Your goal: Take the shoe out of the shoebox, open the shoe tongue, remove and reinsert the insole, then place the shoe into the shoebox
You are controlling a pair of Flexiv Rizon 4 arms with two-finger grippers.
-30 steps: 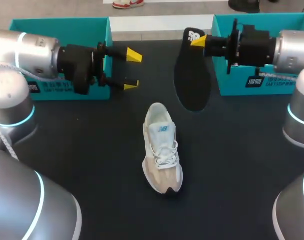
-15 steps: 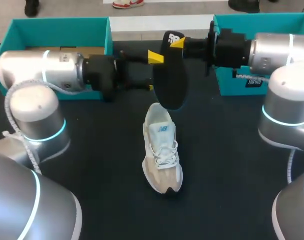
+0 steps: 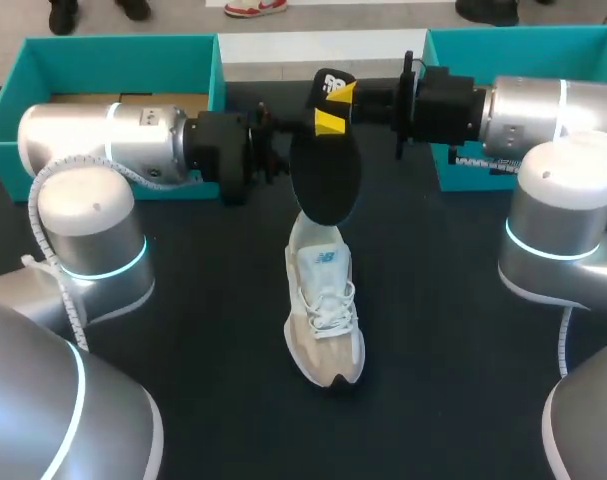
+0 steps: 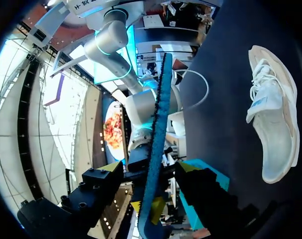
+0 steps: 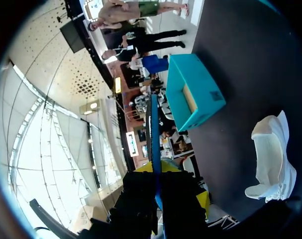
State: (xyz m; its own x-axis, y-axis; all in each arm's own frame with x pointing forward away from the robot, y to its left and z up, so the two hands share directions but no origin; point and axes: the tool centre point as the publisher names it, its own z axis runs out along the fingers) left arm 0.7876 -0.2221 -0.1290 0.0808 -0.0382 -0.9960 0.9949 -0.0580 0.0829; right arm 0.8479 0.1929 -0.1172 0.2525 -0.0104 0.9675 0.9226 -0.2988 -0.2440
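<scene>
The right end effector [image 5: 158,185] is clamped on the top end of the black insole [image 3: 323,170], and its wrist view shows the insole edge-on, pinched between the fingers. The insole hangs upright over the heel end of the shoe [image 3: 324,305]. Its lower tip overlaps the heel opening in the head view, but I cannot tell whether the two touch.

The left end effector [image 4: 150,172] has its fingers apart, one on each side of the insole. Only its own wrist view shows the gap at each yellow tip, because in the head view the insole hides one of those tips.

The shoe stands on its sole on the bench [image 3: 183,330], toe pointing away from the boxes, with dark bench surface on either side of it. Beyond the shoe's heel, the left shoebox [image 3: 113,60] and the right shoebox [image 3: 523,50] sit well apart from it, one behind each arm. The right wrist view looks into the left shoebox, where a brown floor shows.
</scene>
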